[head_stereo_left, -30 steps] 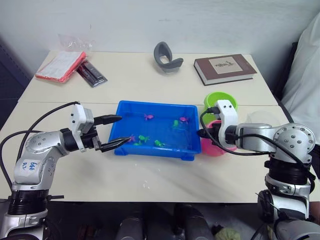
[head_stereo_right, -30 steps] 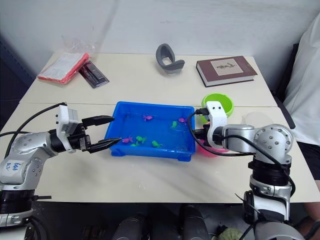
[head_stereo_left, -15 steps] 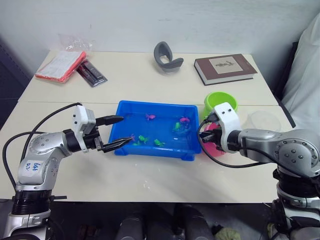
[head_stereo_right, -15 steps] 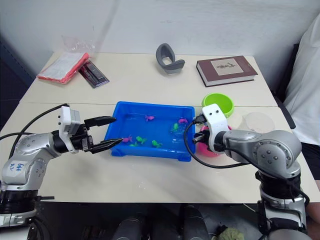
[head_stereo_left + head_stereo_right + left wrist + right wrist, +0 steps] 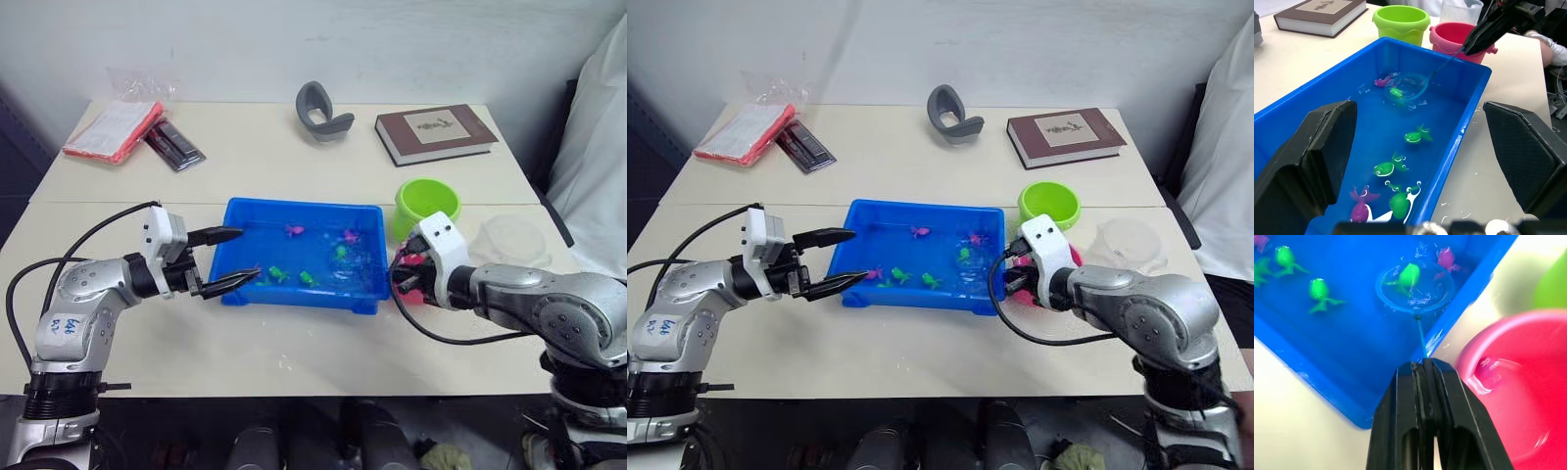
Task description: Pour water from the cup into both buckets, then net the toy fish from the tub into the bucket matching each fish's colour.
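The right gripper (image 5: 1422,369) has shifted a little and turned at the right edge of the tub (image 5: 235,225) during the last second; it still hangs beside the pink bucket (image 5: 1518,396). Its fingers are pinched tight on the stick of the net (image 5: 1415,289), and the hoop now sits in the water with a green fish (image 5: 1409,273) inside its ring and a pink fish (image 5: 1446,256) just beyond the rim at about 1 o'clock. By that reading the pouring is over, since water already lies in the pink bucket, and the scooping is under way; the catch would belong in the green bucket (image 5: 427,201).

The left gripper (image 5: 223,258) has barely moved. It hovers at the tub's near left corner, at 9 o'clock, fingers spread wide and holding nothing. More green fish (image 5: 1415,136) and another pink one lie loose in the water near it.

The clear cup (image 5: 509,238) stands at 3 o'clock, just right of the buckets. The desk (image 5: 294,333) is pale and plain. Toward 12 o'clock lie a grey curved object (image 5: 318,108) and a brown book (image 5: 431,132); at 10 o'clock a red-edged packet (image 5: 108,127) beside a dark flat strip. A hanging white cloth (image 5: 593,127) shows at the far right, before a bare white wall.
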`<state>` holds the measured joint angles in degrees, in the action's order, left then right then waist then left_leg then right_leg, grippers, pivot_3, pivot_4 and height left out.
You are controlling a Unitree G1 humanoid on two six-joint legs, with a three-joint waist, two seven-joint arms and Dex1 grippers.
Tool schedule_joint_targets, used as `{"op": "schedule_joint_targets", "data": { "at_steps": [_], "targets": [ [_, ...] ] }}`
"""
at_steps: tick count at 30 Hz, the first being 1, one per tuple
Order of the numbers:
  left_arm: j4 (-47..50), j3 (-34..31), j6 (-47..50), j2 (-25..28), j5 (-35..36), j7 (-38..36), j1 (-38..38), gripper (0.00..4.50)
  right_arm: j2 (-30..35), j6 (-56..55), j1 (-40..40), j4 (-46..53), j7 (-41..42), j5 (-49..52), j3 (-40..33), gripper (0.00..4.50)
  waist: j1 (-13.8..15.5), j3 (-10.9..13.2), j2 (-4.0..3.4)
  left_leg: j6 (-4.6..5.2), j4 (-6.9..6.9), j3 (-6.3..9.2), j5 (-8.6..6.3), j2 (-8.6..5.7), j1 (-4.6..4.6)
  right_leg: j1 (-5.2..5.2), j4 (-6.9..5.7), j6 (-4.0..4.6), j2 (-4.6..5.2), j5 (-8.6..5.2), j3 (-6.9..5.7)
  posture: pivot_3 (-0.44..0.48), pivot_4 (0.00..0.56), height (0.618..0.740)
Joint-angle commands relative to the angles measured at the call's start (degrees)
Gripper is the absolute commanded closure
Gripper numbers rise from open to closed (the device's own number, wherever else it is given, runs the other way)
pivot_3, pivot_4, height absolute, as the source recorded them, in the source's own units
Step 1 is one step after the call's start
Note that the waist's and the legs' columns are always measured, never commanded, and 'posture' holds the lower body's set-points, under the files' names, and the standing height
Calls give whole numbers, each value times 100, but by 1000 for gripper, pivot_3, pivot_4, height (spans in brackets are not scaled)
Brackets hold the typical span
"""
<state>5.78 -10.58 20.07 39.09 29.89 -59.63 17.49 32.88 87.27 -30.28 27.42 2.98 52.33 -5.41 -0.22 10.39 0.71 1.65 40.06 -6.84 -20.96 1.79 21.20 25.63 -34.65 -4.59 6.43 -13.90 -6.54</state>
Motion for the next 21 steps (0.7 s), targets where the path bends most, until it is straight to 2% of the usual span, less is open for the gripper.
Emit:
{"op": "schedule_joint_targets", "data": {
  "at_steps": [1,6,14,18,21],
  "targets": [
    [63,-60,-64,67,50,-34,56,56,-325,513,-289,-194,-303,364,-517,4500,0,1,-1,0,0,0,0,0,1,0,0,0,0,0,-1,0,150,740],
    [91,-78,-58,71,53,-8,42,56,-461,523,-528,-778,-1039,864,-601,4500,3,1,-2,2,-1,2,-1,-6,4,1,2,1,-1,-1,0,0,150,740],
    [156,-120,-59,75,63,35,-12,56,-800,523,-967,-1392,-1895,837,-538,4500,-16,1,-2,1,-1,-2,-1,-3,1,0,-1,1,-4,0,0,0,150,740],
    [188,-154,-54,95,72,47,-45,56,-959,523,-1101,-1229,-1892,468,-521,4500,-25,1,-2,1,-1,-2,-1,-4,1,1,0,1,-8,-1,1,0,150,740],
    [203,-157,-40,100,76,53,-57,56,-915,252,-1089,-915,-1535,228,-305,4500,-31,2,-4,1,-2,-2,-1,-4,2,1,0,1,-9,-1,2,0,150,740]
  ]
}}
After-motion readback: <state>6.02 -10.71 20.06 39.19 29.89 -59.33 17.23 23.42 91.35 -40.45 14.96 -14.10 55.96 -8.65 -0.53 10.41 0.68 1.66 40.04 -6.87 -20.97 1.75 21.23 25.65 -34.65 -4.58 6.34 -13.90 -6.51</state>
